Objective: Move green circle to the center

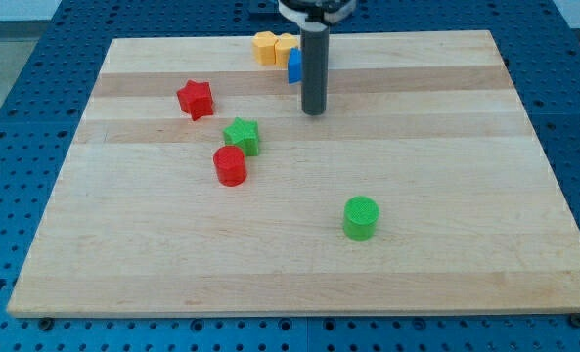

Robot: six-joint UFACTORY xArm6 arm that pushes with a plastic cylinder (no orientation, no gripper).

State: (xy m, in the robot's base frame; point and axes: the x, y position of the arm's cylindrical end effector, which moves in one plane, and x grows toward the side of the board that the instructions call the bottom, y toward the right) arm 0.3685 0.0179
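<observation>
The green circle (360, 217) is a short green cylinder lying on the wooden board (446, 147), right of the middle and towards the view's bottom. My tip (314, 110) is the lower end of the dark rod, standing on the board above the middle. It is well above and a little left of the green circle, not touching any block. A green star (242, 135) lies to the tip's left, with a red cylinder (230, 166) just below it.
A red star (196, 99) lies at the upper left. Two yellow blocks (273, 47) and a blue block (294, 65), partly hidden by the rod, sit by the board's top edge. A blue pegboard surface surrounds the board.
</observation>
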